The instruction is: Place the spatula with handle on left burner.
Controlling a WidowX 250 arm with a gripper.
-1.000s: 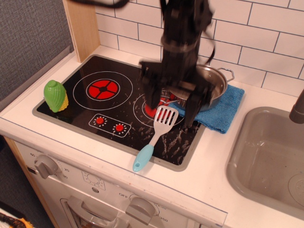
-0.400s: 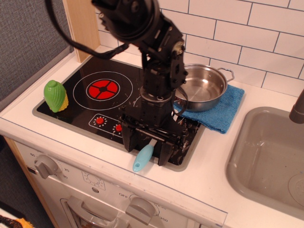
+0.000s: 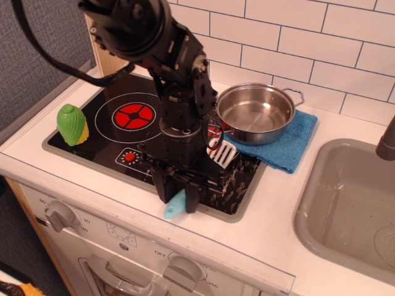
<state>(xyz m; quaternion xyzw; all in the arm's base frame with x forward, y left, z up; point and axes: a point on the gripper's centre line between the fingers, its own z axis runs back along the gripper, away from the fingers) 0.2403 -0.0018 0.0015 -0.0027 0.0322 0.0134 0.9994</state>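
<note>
The spatula lies on the scratched right part of the black cooktop (image 3: 111,98). Its white slotted head (image 3: 226,153) shows right of the arm, and its light blue handle tip (image 3: 173,208) pokes out at the cooktop's front edge. My gripper (image 3: 178,196) is down over the handle, one finger on each side, closed in against it. The middle of the spatula is hidden by the gripper. The left burner (image 3: 134,115), a red segmented disc in white rings, lies bare to the upper left of the gripper.
A green and yellow toy corn (image 3: 73,124) stands at the cooktop's left edge. A steel pot (image 3: 255,113) sits on a blue cloth (image 3: 290,148) at the right. The grey sink (image 3: 349,203) is far right. Stove knobs (image 3: 57,216) line the front.
My arm swung left and down from the right burner to the spatula's handle. The fingers narrowed around it. The handle tip shifted left and the head slightly right.
</note>
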